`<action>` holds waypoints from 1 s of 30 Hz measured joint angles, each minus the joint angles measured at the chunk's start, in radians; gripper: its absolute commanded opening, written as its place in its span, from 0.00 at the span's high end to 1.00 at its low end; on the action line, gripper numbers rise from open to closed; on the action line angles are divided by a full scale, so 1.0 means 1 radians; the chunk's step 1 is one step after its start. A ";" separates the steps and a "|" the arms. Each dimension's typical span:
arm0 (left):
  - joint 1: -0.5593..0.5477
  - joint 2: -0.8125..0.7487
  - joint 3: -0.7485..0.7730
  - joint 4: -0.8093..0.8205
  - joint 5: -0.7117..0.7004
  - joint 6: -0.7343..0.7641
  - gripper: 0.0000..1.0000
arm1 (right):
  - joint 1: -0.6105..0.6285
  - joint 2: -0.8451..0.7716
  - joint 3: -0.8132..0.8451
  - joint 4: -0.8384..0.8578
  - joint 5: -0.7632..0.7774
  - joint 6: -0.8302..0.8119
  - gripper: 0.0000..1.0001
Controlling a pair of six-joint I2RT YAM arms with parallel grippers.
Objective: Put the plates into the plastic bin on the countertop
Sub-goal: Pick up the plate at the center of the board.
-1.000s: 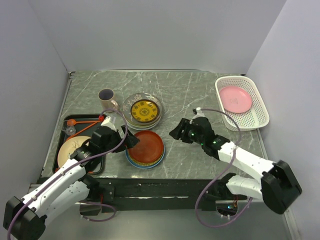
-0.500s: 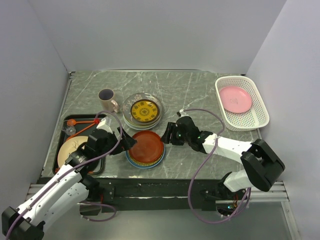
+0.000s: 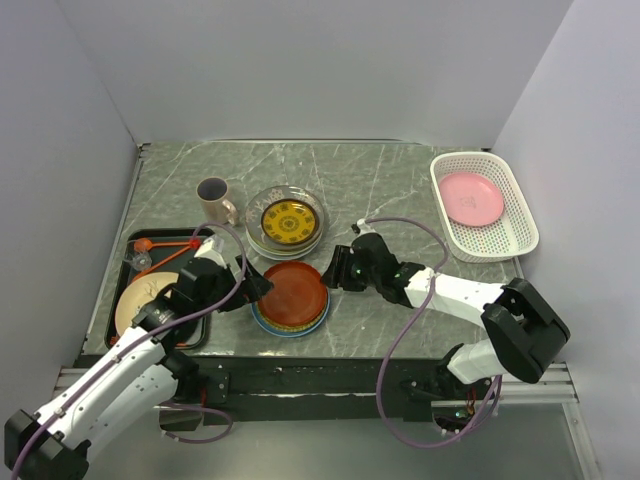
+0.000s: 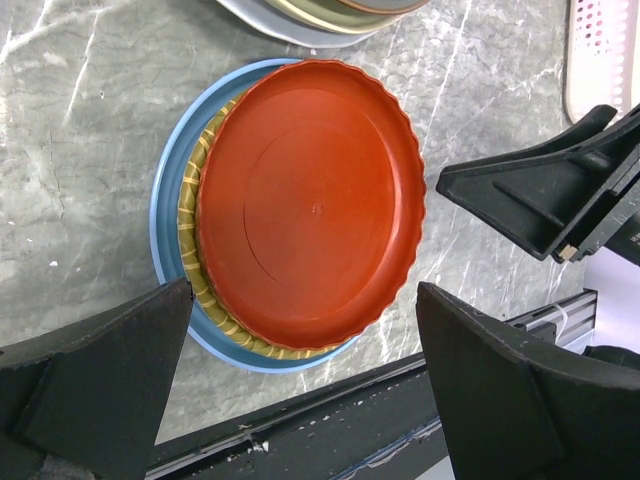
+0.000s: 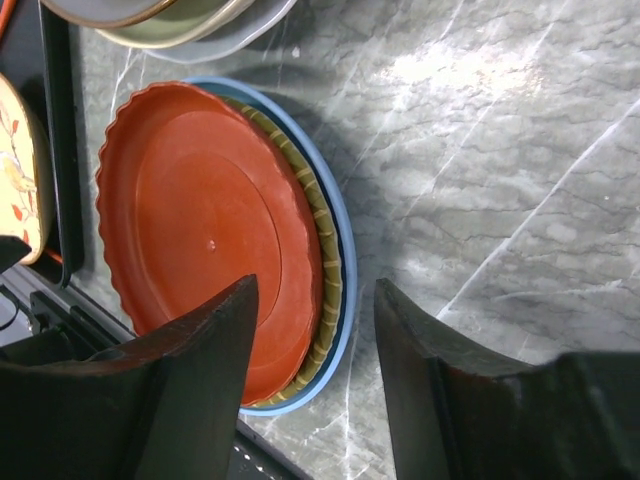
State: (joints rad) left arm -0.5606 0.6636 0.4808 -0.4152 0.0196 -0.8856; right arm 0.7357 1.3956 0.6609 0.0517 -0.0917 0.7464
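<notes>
A red plate point(image 3: 295, 290) lies on top of a yellow-patterned plate and a blue plate point(image 4: 165, 230) near the front edge of the countertop point(image 3: 390, 180). My right gripper point(image 3: 333, 270) hangs open at the stack's right rim; in the right wrist view the gripper point(image 5: 315, 380) has that rim between its fingers point(image 5: 190, 390), with no contact visible. At the stack's left side my left gripper point(image 3: 260, 287) is wide open and holds nothing; the left wrist view shows the gripper point(image 4: 300, 390) short of the red plate point(image 4: 310, 205). The white plastic bin point(image 3: 520, 215) at the back right holds a pink plate point(image 3: 471, 197).
A second stack of plates, topped by a yellow-patterned one point(image 3: 288, 222), stands just behind the red plate. A beige mug point(image 3: 213, 197) is left of that stack. A black tray point(image 3: 128, 262) at the left holds a beige plate point(image 3: 135, 305) and an orange utensil point(image 3: 165, 243).
My right gripper has swung left across the countertop to the red plate's right rim, and its jaws have narrowed a little. The left gripper has barely moved at the plate's left side.
</notes>
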 measured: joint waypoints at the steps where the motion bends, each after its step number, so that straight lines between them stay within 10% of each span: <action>1: 0.000 0.003 0.000 0.002 0.000 0.000 0.01 | 0.002 0.000 0.000 0.000 -0.001 -0.001 0.47; 30: 0.000 0.074 -0.016 0.060 0.017 0.008 0.01 | 0.038 0.081 0.017 -0.004 -0.002 -0.011 0.67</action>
State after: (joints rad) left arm -0.5606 0.7380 0.4648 -0.3553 0.0368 -0.8776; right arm 0.7738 1.4765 0.6781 0.0475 -0.0937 0.7349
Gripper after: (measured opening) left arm 0.994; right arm 0.356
